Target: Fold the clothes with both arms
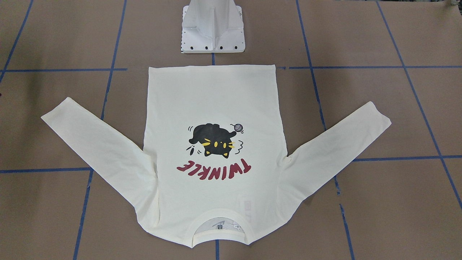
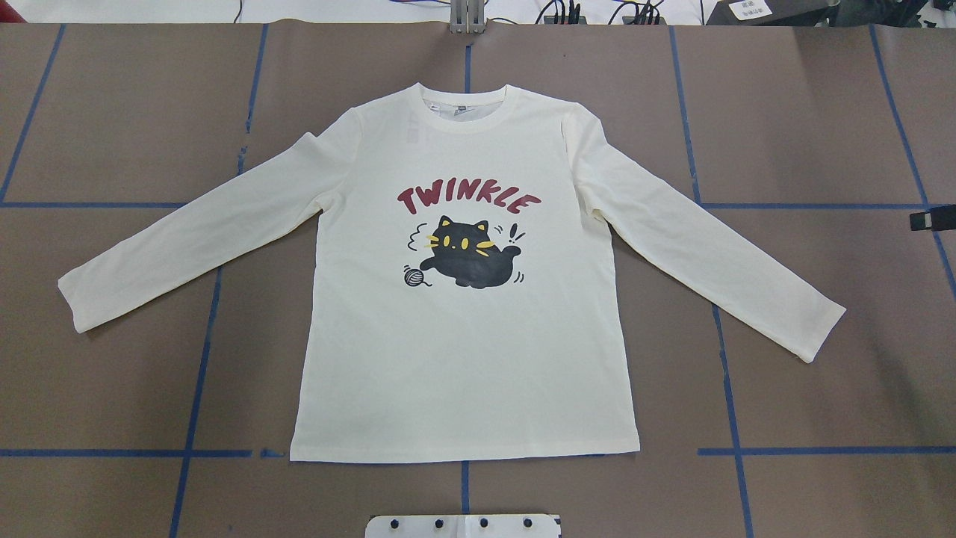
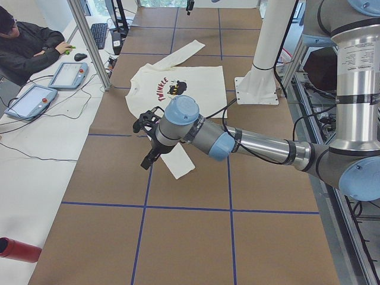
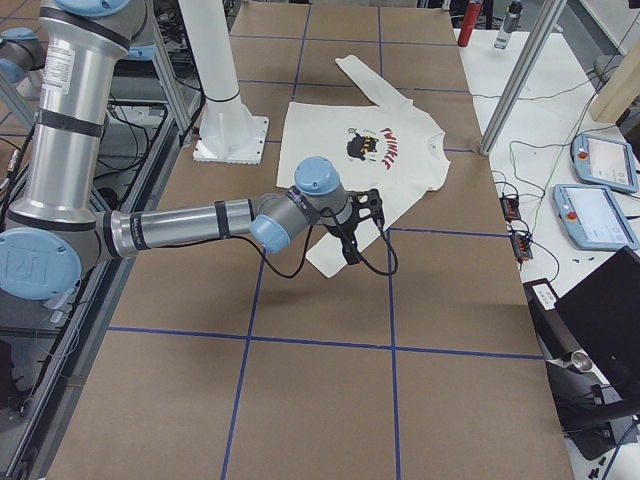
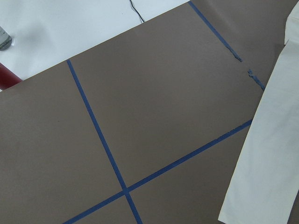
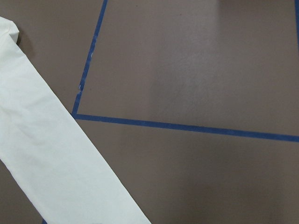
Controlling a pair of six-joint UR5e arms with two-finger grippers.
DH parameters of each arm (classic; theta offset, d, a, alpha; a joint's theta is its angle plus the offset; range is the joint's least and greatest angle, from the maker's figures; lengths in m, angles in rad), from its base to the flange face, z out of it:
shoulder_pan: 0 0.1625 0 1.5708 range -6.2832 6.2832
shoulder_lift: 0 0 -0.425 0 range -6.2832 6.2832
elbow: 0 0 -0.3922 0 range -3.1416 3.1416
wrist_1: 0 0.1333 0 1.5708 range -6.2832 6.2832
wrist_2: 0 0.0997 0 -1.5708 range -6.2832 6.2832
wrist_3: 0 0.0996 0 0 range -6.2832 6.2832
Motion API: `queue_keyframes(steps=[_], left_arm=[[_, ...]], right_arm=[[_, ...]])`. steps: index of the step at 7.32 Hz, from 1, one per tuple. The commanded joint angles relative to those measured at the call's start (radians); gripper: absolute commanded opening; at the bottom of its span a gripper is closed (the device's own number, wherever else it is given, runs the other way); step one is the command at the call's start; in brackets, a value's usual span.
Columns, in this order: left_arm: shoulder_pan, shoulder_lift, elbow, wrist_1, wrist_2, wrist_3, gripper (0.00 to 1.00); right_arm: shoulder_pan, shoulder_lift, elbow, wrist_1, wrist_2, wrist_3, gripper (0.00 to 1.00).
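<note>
- The T-shirt (image 2: 463, 359) lies flat and print-up in the middle of the worktop (image 2: 112, 112), sleeves spread, hem towards the white base (image 2: 463, 525).
- Dark red "TWINKLE" lettering (image 2: 468, 200) arches over a black cat (image 2: 470, 258) beside a yarn ball (image 2: 413, 276). The neck label is too small to read.
- The left hand (image 3: 147, 155) hangs above the worktop near the left cuff; I cannot tell whether its fingers are apart or together.
- The right hand (image 4: 351, 245) hangs near the right cuff, and its fingers are equally unclear.

Left arm (image 3: 249, 142) covers part of one T-shirt sleeve (image 3: 180, 161).
</note>
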Motion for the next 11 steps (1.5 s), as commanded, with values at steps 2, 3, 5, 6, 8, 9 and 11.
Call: queue_keyframes(steps=[2,3,5,6,8,9,11], left_arm=[[-0.002,0.007,-0.002,-0.006,-0.002,0.001,1.00],[-0.002,0.007,-0.002,-0.006,-0.002,0.001,1.00],[-0.002,0.007,-0.002,-0.006,-0.002,0.002,1.00],[-0.002,0.007,-0.002,-0.006,-0.002,0.002,1.00],[-0.002,0.009,-0.004,-0.006,-0.002,0.004,1.00],[-0.002,0.012,-0.002,-0.023,-0.002,0.002,1.00],[-0.005,0.015,-0.001,-0.031,-0.002,0.002,1.00]], right_arm=[[-0.281,-0.008,-0.155,0.248,-0.272,0.203,0.70],[-0.295,-0.008,-0.213,0.330,-0.273,0.211,0.67],[-0.322,-0.008,-0.246,0.351,-0.276,0.211,0.63],[-0.331,-0.011,-0.252,0.351,-0.276,0.211,0.62],[-0.355,-0.034,-0.261,0.351,-0.276,0.209,0.52],[-0.363,-0.037,-0.269,0.351,-0.276,0.209,0.51],[-0.377,-0.037,-0.271,0.351,-0.276,0.209,0.51]])
